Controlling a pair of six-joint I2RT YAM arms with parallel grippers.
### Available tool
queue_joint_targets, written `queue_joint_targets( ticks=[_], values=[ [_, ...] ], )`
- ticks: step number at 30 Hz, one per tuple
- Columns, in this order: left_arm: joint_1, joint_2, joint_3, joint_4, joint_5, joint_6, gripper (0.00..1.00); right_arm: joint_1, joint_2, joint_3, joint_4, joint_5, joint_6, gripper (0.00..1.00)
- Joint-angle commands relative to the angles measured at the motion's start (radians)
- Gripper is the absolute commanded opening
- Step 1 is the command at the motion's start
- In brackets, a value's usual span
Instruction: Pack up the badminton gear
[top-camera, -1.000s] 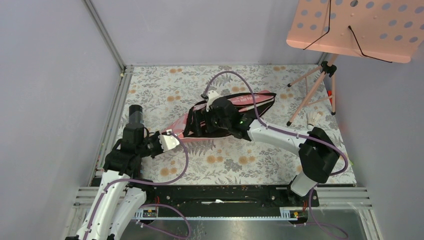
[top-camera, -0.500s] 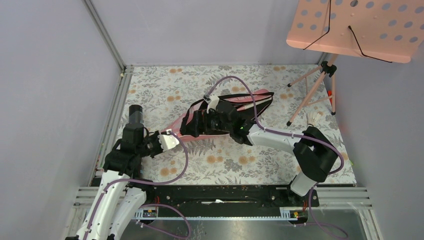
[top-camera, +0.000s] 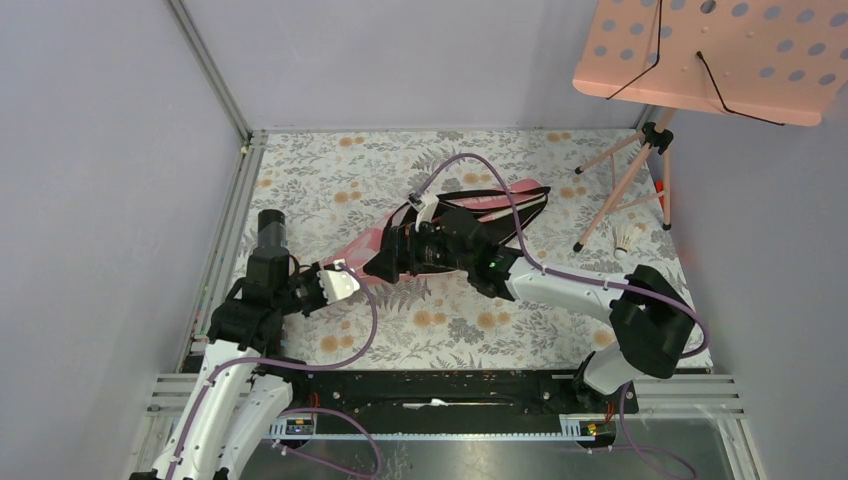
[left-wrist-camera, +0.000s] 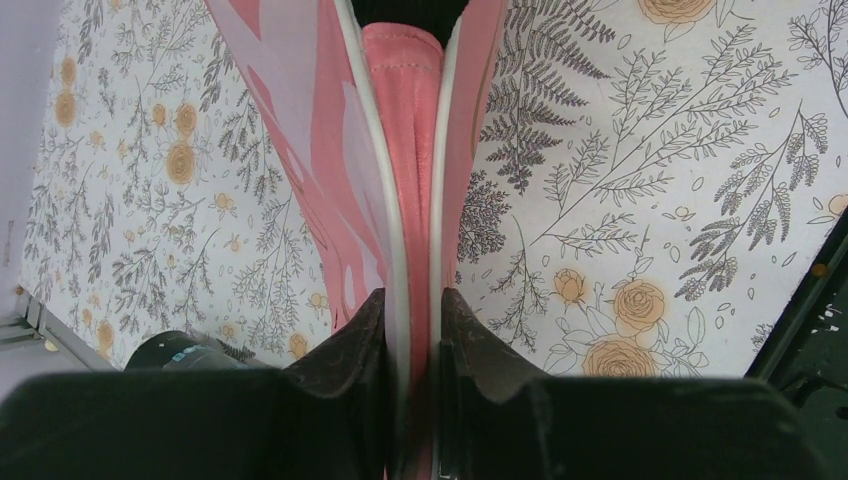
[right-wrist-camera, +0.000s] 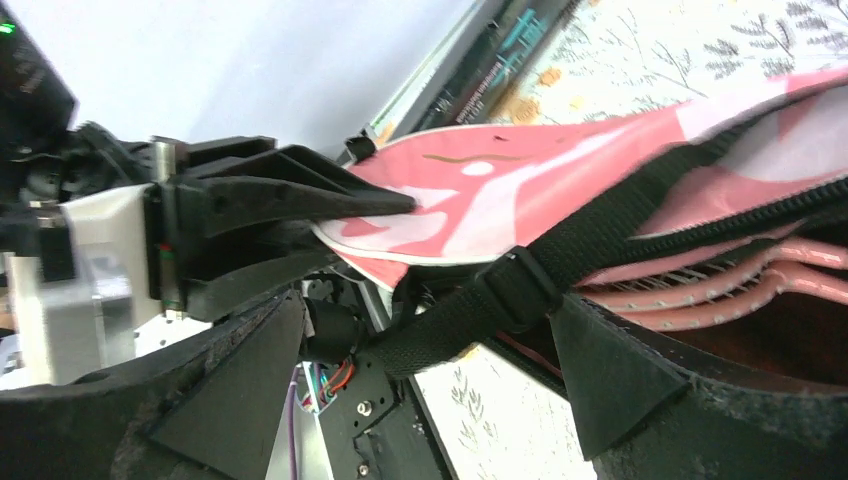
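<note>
Overhead, I see my left arm (top-camera: 235, 340) reaching in from the near left corner of the bench (top-camera: 330, 180), which is covered in a floral cloth. The left jaws are clamped on the narrow end of the long pink racket bag (top-camera: 362, 244). In the left wrist camera, the bag's white-piped edge is pinched tight between the two dark fingers (left-wrist-camera: 350, 350).

The bag lies slantwise across the middle of the bench, its wide end pointing to the far right. My right arm (top-camera: 580, 290) stretches in from the near right to the bag's middle. The right jaws stand wide apart, holding nothing. In the right wrist camera, a black strap (right-wrist-camera: 560, 270) crosses the gap between them, and I cannot tell if they touch it. Pink racket frames (right-wrist-camera: 720, 285) show inside the unzipped opening.

A black tube (top-camera: 271, 228) lies just behind the left arm. One white shuttlecock (top-camera: 628, 238) sits on the cloth at the far right (well apart from the bag), beside the tripod legs of a pink perforated music stand (top-camera: 720, 50)
</note>
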Motion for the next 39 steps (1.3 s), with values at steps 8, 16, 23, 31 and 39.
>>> queue_joint_targets(
  ticks=[8,16,23,31,39],
  values=[
    [-0.009,0.011,-0.01,0.03,0.096,-0.012,0.0,0.017,0.04,0.109,-0.034,0.008,-0.045,0.99],
    [-0.009,0.007,-0.013,0.03,0.091,-0.007,0.0,0.046,-0.09,0.068,-0.128,0.056,-0.138,0.92],
    [-0.009,0.005,-0.01,0.036,0.098,-0.017,0.0,0.056,-0.154,-0.011,-0.092,-0.049,-0.171,0.93],
    [-0.009,-0.003,0.031,0.009,0.129,-0.072,0.0,0.057,-0.22,-0.116,-0.207,0.192,-0.254,0.83],
    [-0.01,0.022,0.04,0.003,0.131,-0.066,0.0,0.057,-0.146,-0.098,-0.157,0.326,-0.267,0.83]
  ],
)
